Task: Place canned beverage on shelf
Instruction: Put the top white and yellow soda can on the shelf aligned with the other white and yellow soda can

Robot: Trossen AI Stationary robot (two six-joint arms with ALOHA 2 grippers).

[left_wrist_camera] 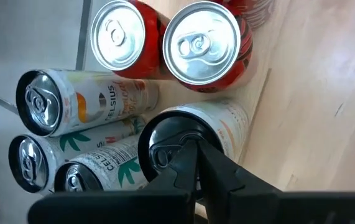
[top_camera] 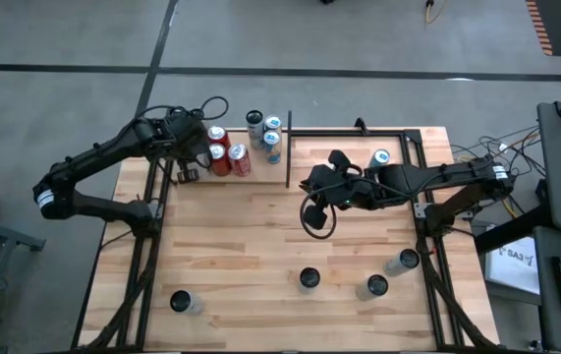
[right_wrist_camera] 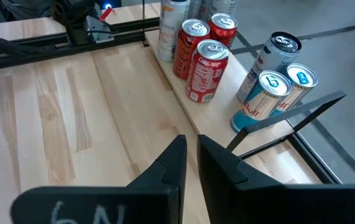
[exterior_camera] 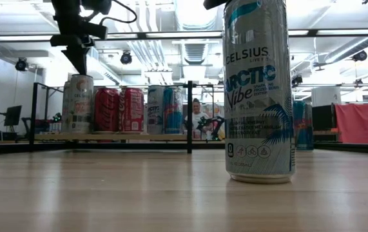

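My left end effector point(top_camera: 194, 147), upper left of the high view, sits over a pale can point(left_wrist_camera: 217, 127) on the shelf point(top_camera: 260, 175); grip state unclear. Right end effector point(right_wrist_camera: 189, 163) narrow, empty, mid-surface.

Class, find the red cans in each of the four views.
High view: red cans upper left, on the shelf.
Low view: cans left of centre, far back.
Left wrist view: cans at the top, lids showing.
Right wrist view: cans top centre.
Shared landmark: the shelf under them.
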